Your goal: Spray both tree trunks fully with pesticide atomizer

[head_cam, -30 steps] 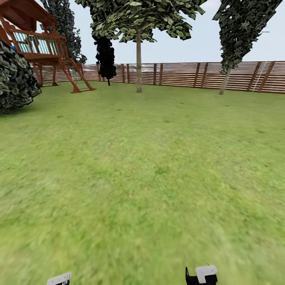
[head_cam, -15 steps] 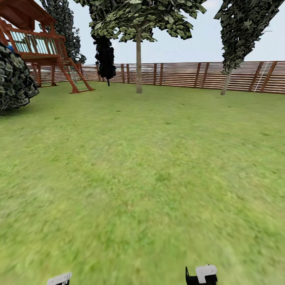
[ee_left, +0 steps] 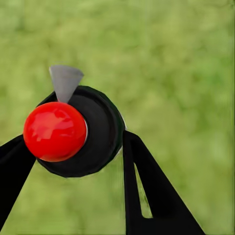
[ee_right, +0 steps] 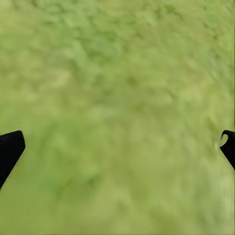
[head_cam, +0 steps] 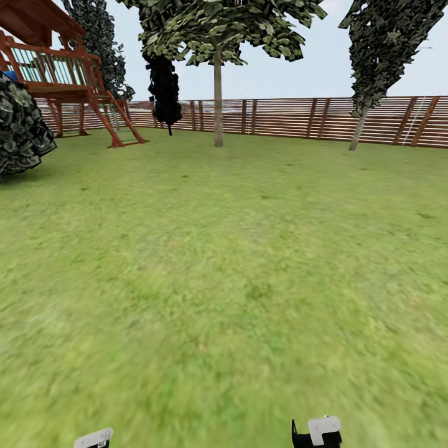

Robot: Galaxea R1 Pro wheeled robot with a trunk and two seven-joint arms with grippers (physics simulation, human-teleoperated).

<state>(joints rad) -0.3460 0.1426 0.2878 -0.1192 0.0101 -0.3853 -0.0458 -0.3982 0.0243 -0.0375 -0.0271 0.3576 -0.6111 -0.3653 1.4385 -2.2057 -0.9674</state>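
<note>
Green lawn (head_cam: 224, 261) everywhere, blurry grass running out ahead of both grippers. Far forward of the left gripper (ee_left: 81, 161) a wooden play tower (head_cam: 62, 74) stands on the grass, a dark bush (head_cam: 22, 127) beside it. Straight ahead, a grey-brown tree trunk (head_cam: 218, 99) rises from the turf. Ahead of the right gripper (ee_right: 117, 149), a second, leaning trunk (head_cam: 358, 129) stands before the slatted fence (head_cam: 298, 118).

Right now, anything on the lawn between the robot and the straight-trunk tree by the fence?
Nothing visible. Open grass runs from the robot to the tree trunk at the fence. The playhouse and dark bush sit off to the left. The left end effector is closed around the black atomizer with the red top.
</note>
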